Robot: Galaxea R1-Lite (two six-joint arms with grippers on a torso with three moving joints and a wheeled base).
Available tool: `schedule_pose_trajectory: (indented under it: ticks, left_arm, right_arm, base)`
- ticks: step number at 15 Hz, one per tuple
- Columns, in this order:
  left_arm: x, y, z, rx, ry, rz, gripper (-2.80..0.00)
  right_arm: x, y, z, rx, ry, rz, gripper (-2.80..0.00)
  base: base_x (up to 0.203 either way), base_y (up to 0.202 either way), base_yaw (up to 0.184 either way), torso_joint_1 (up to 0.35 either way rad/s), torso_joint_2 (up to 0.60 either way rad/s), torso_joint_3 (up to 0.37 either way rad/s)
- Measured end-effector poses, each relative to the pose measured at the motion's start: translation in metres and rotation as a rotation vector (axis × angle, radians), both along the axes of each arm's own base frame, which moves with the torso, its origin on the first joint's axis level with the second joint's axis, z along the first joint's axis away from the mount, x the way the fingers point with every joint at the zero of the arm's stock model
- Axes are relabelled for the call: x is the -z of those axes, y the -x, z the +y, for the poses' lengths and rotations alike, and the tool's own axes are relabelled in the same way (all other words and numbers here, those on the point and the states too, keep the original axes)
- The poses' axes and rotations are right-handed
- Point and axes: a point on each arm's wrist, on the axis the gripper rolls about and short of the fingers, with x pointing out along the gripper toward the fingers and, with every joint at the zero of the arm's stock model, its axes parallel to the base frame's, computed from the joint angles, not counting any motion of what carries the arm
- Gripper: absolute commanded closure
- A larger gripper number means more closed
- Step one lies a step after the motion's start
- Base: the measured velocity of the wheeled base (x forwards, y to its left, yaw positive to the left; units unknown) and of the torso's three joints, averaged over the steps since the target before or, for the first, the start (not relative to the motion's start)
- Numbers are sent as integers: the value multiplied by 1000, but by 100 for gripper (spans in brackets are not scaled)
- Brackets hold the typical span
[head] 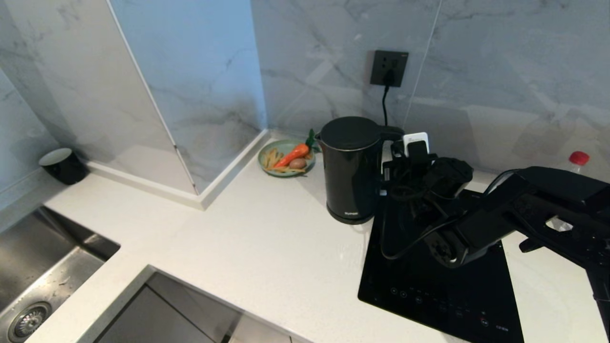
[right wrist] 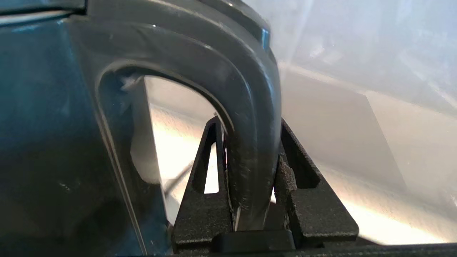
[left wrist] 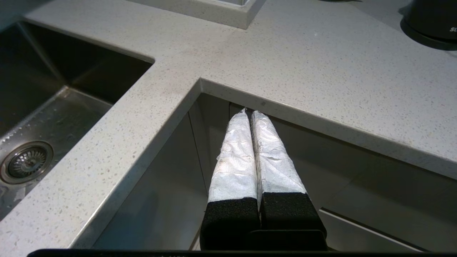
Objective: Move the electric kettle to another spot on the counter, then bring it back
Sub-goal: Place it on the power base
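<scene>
The electric kettle (head: 351, 169) stands upright near the middle of the head view, on the counter (head: 267, 238), just beside the upper left corner of the black glass cooktop (head: 443, 286). Its body is glossy black with a flat matte lid, and small white letters near its bottom read "SUPOR"; in the left wrist view only "SU" shows at the upper right edge. Whether a power base lies under it, I cannot tell.

The right gripper (right wrist: 251, 185) is at the kettle's loop handle (right wrist: 250, 117); its two black fingers (right wrist: 205, 200) press on both sides of the vertical part of the handle and hold it.

Behind the kettle, a cord (head: 384, 102) goes up to a dark wall socket (head: 389, 68). To the left of the kettle is a green plate (head: 286, 159) with a carrot and other food. A bottle with red cap (head: 578, 158) is at the right edge, a black cup (head: 62, 164) at the far left, and the steel sink (head: 33, 281) in the lower left.

The left gripper (left wrist: 251, 117) hangs below the counter's front edge, its white-wrapped fingers (left wrist: 234, 157) pressed together with nothing between them.
</scene>
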Motion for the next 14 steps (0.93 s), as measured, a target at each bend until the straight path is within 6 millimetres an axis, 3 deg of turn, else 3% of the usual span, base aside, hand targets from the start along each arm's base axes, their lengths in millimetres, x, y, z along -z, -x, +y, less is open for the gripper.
schedule_pose_trajectory:
  ticks: [10,14]
  left_arm:
    - [0,0,0,0,0,0,0]
    - [0,0,0,0,1,0,0]
  right_arm:
    - [7,4,-3,0,3,37,0]
    - [10,-1,-14,24,-3,43,0]
  base:
    - [0,0,0,0,0,0]
    - [0,0,0,0,0,0]
